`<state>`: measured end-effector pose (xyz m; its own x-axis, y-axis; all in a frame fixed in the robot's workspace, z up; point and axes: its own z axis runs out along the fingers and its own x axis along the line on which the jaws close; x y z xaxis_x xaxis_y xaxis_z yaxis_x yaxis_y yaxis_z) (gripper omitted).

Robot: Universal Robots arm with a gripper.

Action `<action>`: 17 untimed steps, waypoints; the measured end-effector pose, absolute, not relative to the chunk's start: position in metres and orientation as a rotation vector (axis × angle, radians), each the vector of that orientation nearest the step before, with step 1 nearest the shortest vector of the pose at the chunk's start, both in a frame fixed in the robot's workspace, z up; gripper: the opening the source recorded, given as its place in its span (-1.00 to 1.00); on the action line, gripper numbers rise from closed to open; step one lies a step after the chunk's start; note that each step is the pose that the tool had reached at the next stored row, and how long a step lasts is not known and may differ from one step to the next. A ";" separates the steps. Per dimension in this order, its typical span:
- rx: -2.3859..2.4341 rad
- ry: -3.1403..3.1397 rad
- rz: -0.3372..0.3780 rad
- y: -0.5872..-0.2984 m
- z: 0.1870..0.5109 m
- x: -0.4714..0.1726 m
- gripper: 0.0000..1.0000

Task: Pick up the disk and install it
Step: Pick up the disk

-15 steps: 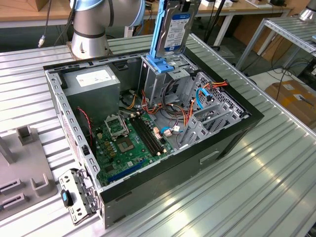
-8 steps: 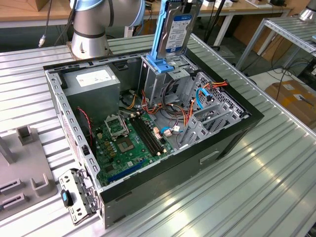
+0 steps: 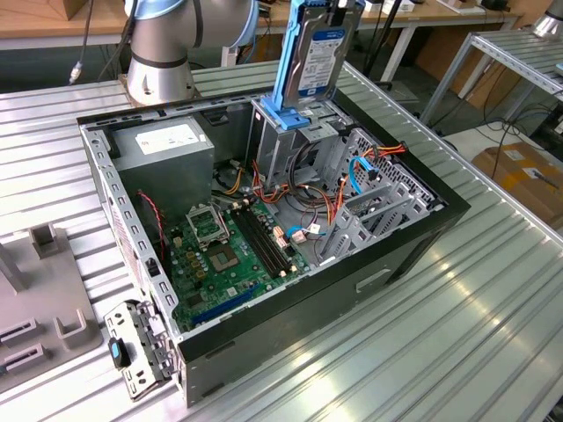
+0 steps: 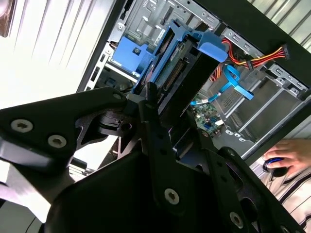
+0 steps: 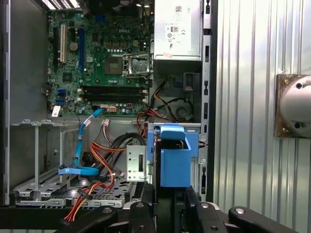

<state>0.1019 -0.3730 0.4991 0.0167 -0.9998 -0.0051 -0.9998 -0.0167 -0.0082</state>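
- Gripper [image 4: 172, 116] is clamped on the disk [image 4: 182, 82]. In the second wrist view the black fingers [image 4: 150, 104] press on its two flat faces, with no gap showing.
- The disk [image 3: 315, 53] stands upright on end in the exterior view, label facing the camera and a blue rail running down its left long edge.
- Its lower end sits right at the mouth of the grey drive cage [image 3: 286, 149]. It's hard to tell whether it has entered the slot or is just touching the top.
- In the first wrist view the blue end of the disk [image 5: 175, 160] lines up over the cage opening, close against the case wall [image 5: 208, 97].
- It's tight around the cage. The power supply [image 3: 163, 145] is just beside it on the exterior view's left, and a bundle of orange and red cables [image 3: 327, 211] runs along its other side.
- A tilted grey bracket [image 3: 378, 207] with a blue ribbon cable [image 3: 359, 171] sits near the exterior view's right.
- The case [image 3: 106, 202] lies on its side with the panel off, so there's plenty of free space straight above. The motherboard [image 3: 220, 255] lies flat on the case floor.
- The ribbed metal table [image 3: 440, 334] stretches out all around the case.
- A person's hand [image 4: 286, 153] rests on a mouse off past the case.
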 end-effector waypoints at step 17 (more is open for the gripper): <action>-2.239 2.202 -0.016 -0.393 0.499 0.102 -0.29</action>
<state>0.1022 -0.3928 0.4990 0.0168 -0.9998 0.0065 -0.9998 -0.0168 -0.0080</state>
